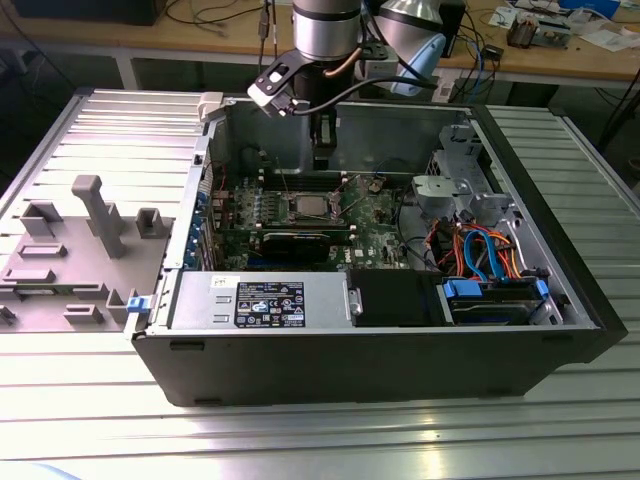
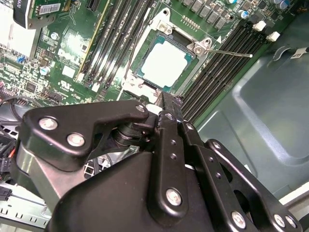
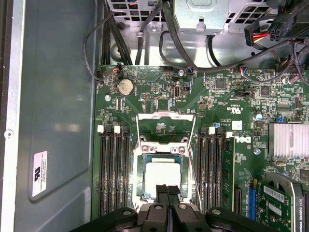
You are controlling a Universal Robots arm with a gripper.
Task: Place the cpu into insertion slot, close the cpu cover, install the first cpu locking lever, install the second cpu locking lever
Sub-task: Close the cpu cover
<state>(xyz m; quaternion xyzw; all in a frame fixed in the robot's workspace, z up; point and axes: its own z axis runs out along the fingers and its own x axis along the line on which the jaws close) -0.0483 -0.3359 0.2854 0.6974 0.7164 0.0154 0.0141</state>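
Hand (image 3: pixel 167 189) is hovering, fingers pressed together on nothing, over one edge of the cpu (image 3: pixel 161 175), which is sitting flat in the insertion slot (image 3: pixel 140 174), with the cpu cover (image 3: pixel 166 115) lying flipped open just beyond, on the slot's far side from the hand.

Counter (image 1: pixel 90 440): ribbed silver metal top, slats running across. Directly on it:
1. Black computer case (image 1: pixel 380 370), side panel off, lying open-side up, from centre to the exterior view's right.
2. Grey moulded fixture plate (image 1: pixel 60 270) with upright posts, on the exterior view's left, just beside the case.
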